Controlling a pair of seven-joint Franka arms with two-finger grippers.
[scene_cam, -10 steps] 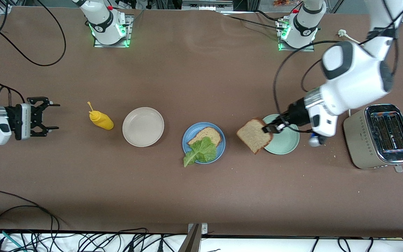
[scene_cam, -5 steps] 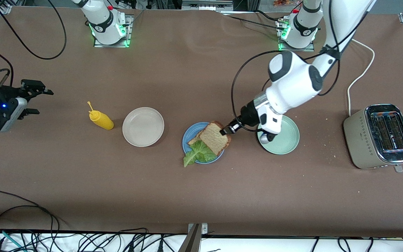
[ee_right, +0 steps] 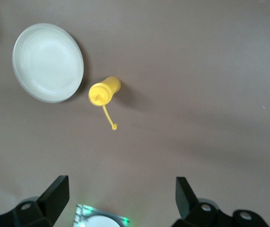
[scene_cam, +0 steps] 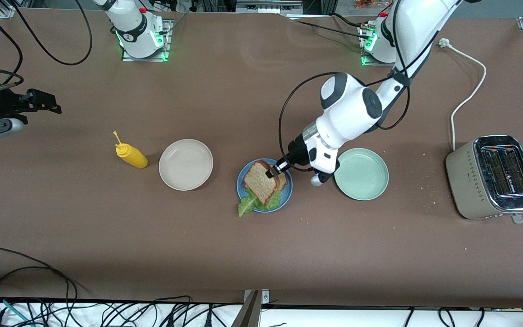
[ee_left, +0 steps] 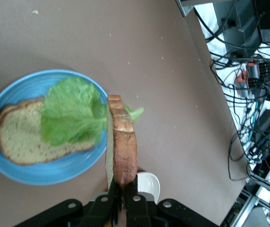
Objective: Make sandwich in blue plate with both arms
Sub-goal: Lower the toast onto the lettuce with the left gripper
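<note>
Round mid-blue plate (scene_cam: 241,177) near tabletop's middle, bearing brown toast slice (ee_left: 21,139) under ruffled green lettuce leaf (ee_left: 73,118). Over it, left gripper (scene_cam: 272,173) clamped on second brown toast slice (scene_cam: 260,182). Right gripper (scene_cam: 39,102) spread wide, still moving up and back above right arm's table edge.

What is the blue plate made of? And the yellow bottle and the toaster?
The blue plate looks like matte plastic or glazed ceramic: even colour, soft sheen. The yellow bottle seems to be soft squeezable plastic with a thin nozzle. The toaster looks like metal: brushed beige sides, shiny chrome top.
</note>
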